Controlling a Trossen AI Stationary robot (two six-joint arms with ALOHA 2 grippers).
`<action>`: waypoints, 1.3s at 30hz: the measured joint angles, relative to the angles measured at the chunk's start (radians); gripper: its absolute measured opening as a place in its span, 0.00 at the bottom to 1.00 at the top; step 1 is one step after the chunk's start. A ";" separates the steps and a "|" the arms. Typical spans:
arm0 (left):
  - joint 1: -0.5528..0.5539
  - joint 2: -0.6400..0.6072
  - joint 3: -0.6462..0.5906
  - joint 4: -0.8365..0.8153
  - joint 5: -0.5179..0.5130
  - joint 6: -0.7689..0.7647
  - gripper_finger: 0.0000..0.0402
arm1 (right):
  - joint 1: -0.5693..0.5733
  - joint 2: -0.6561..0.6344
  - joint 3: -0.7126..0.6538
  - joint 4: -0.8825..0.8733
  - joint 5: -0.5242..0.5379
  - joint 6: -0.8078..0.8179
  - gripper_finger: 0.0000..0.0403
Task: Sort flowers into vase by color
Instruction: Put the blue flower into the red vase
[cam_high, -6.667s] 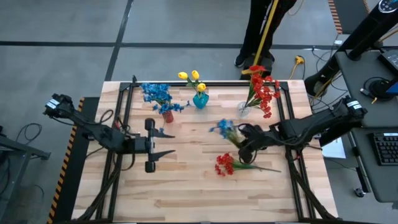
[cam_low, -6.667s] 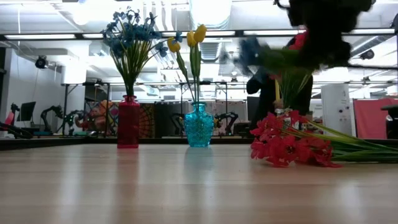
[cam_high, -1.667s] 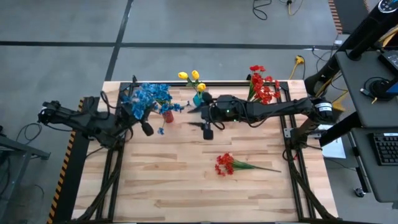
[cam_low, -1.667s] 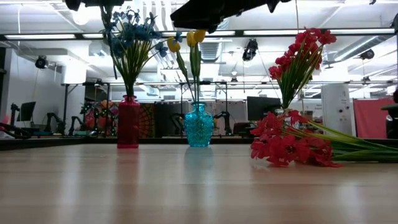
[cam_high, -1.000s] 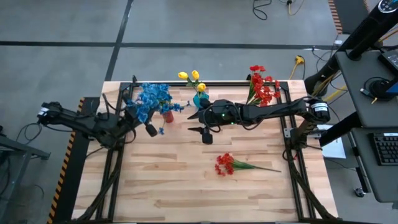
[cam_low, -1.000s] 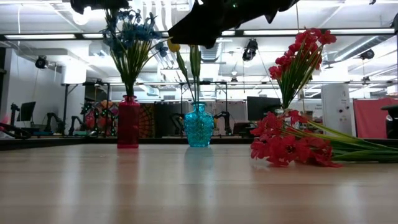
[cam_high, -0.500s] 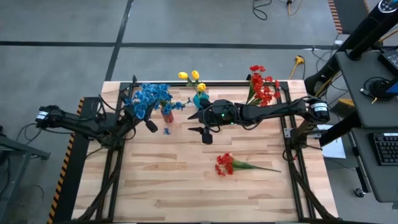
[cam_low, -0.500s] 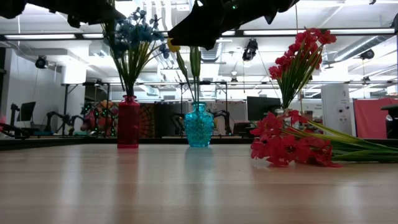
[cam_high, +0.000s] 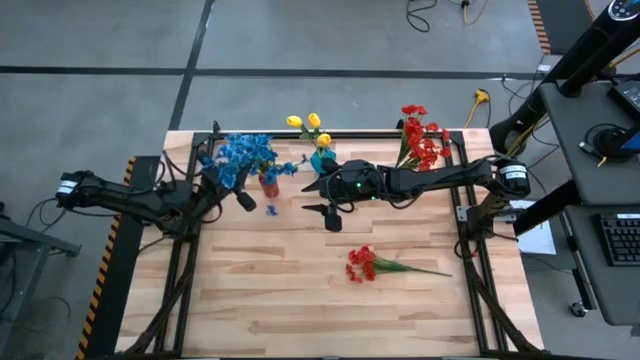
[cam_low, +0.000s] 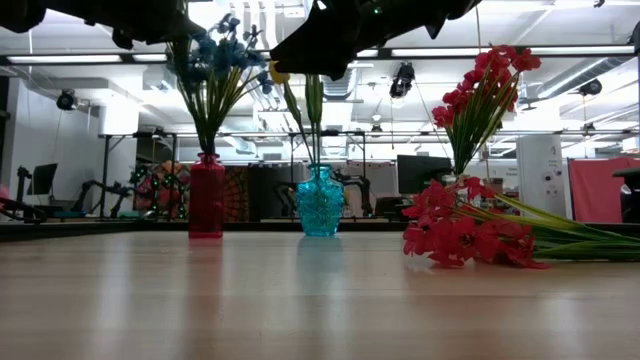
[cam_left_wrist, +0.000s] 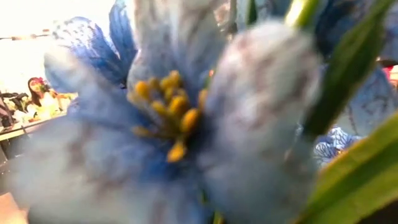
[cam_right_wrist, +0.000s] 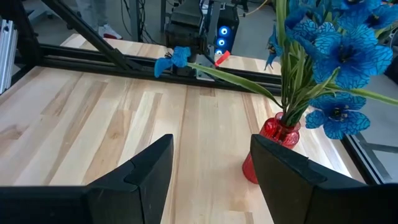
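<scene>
Lying flat at about 5 o'clock from the table centre, well apart from every vase: loose red artificial flower spray with clustered fabric blooms and a thin green stem trailing toward 3 o'clock. Judged light, limp at the blooms, springy and slippery along the stem; best taken across the bare stem just behind the blooms, not on the petals, which look likely to crush or slide. Along the far edge, from 10 to 1 o'clock: red glass vase with blue flowers, teal glass vase with yellow tulips, clear vase with tall red blooms. Open and empty near the table centre, at 4 o'clock from the red glass vase: right gripper, jaws apart, nothing between them. Pressed in among the blue blooms at 9 o'clock from the red vase: left gripper, fingers near closed; whether clamped on a blue stem cannot be told. In the way of any delivery to the clear vase: the standing red blooms fanning over its mouth.
</scene>
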 joint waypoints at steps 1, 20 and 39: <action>0.002 0.002 0.000 0.000 0.002 0.000 0.09 | 0.000 0.000 0.000 0.000 0.000 0.000 0.52; 0.017 0.027 -0.001 0.021 0.006 -0.019 0.09 | 0.000 0.000 0.000 0.000 0.000 -0.003 0.52; 0.022 0.062 -0.006 0.038 0.055 -0.005 0.09 | 0.000 0.000 -0.007 -0.002 0.000 -0.003 0.52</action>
